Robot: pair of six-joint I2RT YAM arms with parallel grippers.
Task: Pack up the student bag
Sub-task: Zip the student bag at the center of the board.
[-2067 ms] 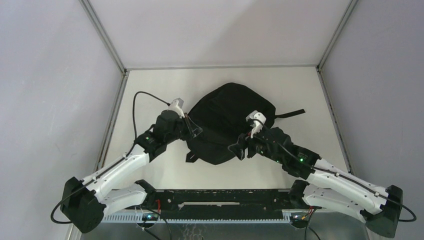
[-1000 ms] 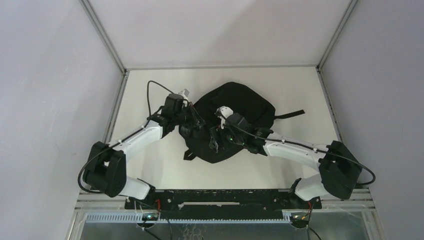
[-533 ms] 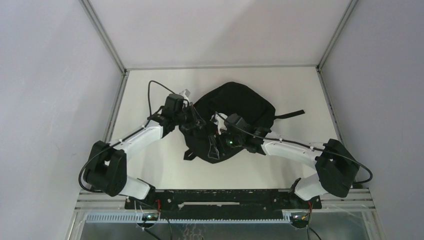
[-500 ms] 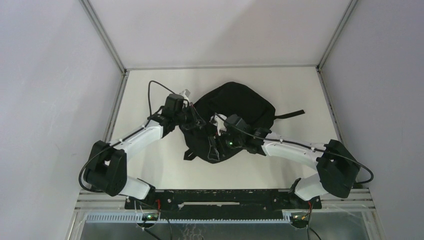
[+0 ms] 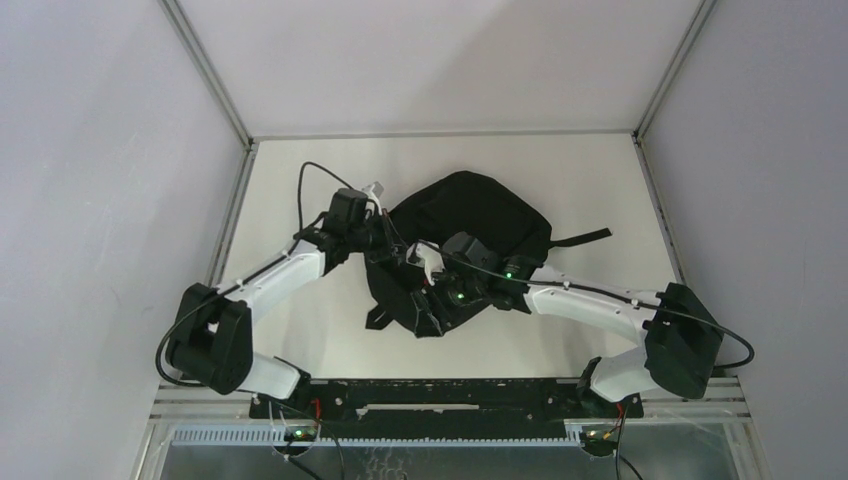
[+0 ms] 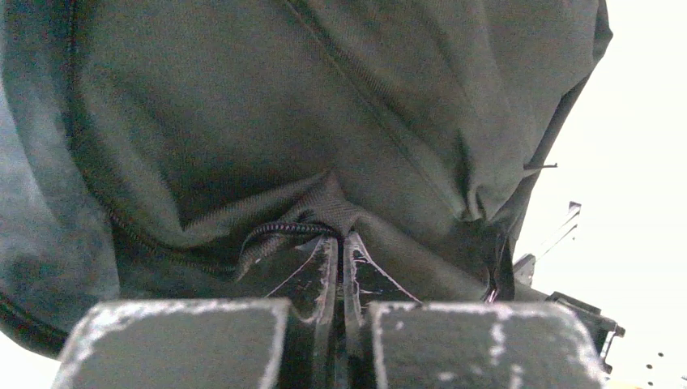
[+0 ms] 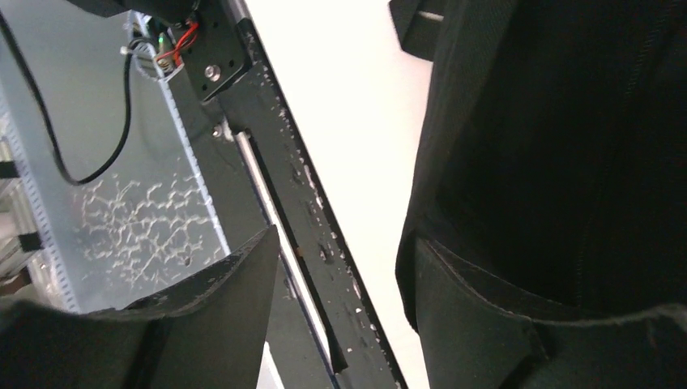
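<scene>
The student bag [image 5: 478,222] is a black, rounded backpack lying in the middle of the table. My left gripper [image 5: 388,246] is at its left edge. In the left wrist view my left gripper [image 6: 340,241] is shut on a fold of the bag's fabric [image 6: 267,121] beside a zip. My right gripper [image 5: 428,303] hangs over the bag's near left part. In the right wrist view my right gripper [image 7: 342,241] is open and holds nothing. Its right finger [image 7: 478,324] lies against the bag's fabric [image 7: 567,121]. No books or pens are in view.
A black strap [image 5: 585,237] trails from the bag to the right. The black mounting rail [image 5: 430,395] runs along the table's near edge; it also shows in the right wrist view [image 7: 316,219]. Grey walls with metal posts close in three sides.
My right arm shifted a little from near the bag's middle to its near left part, the gripper now pointing down and open. My left gripper reached the bag's left edge and stays shut there.
</scene>
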